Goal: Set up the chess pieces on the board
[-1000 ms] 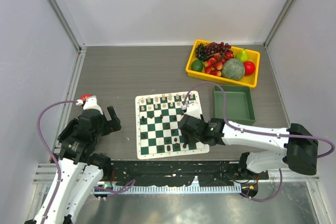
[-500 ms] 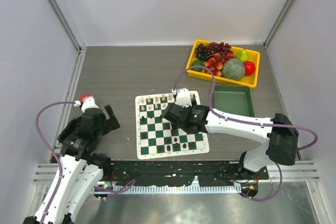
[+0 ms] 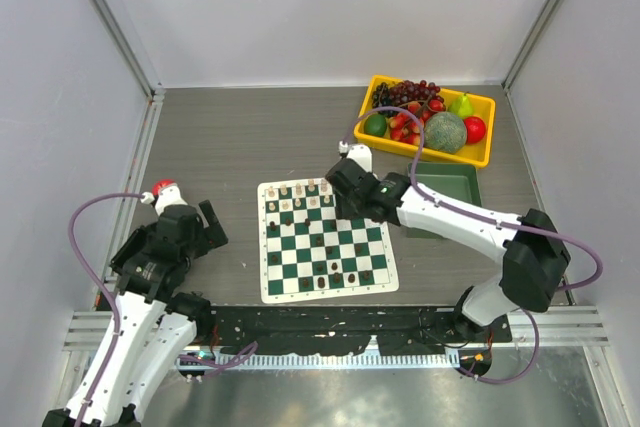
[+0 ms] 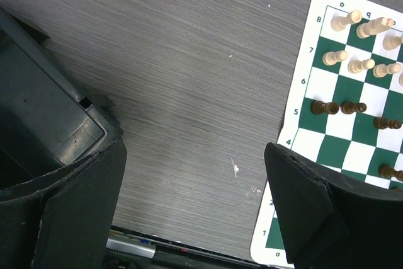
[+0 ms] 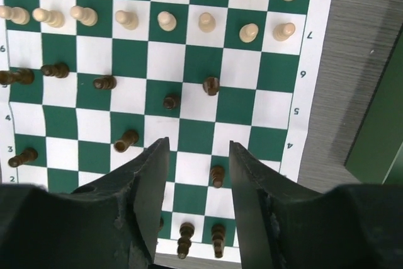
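The board (image 3: 300,245) lies flat in the middle of the table. Cream chess pieces (image 3: 312,189) stand in its two far rows. Dark chess pieces (image 3: 335,272) are scattered over the near and left squares, all standing upright. My right gripper (image 3: 350,197) hangs high over the board's far right part. In the right wrist view this gripper (image 5: 198,146) is open and holds nothing, with dark pieces (image 5: 171,101) and cream pieces (image 5: 167,20) far below. My left gripper (image 3: 205,222) is wide open over bare table left of the board (image 4: 334,149), and empty (image 4: 195,155).
A yellow tray (image 3: 368,133) of toy fruit stands at the back right. A plain green bin (image 3: 445,197) sits just right of the board, close beside my right arm. A metal rail runs along the table's near edge.
My right arm has swung from the board's near right corner up to its far right part. Its jaws widened, then narrowed a little. The left arm has barely moved.
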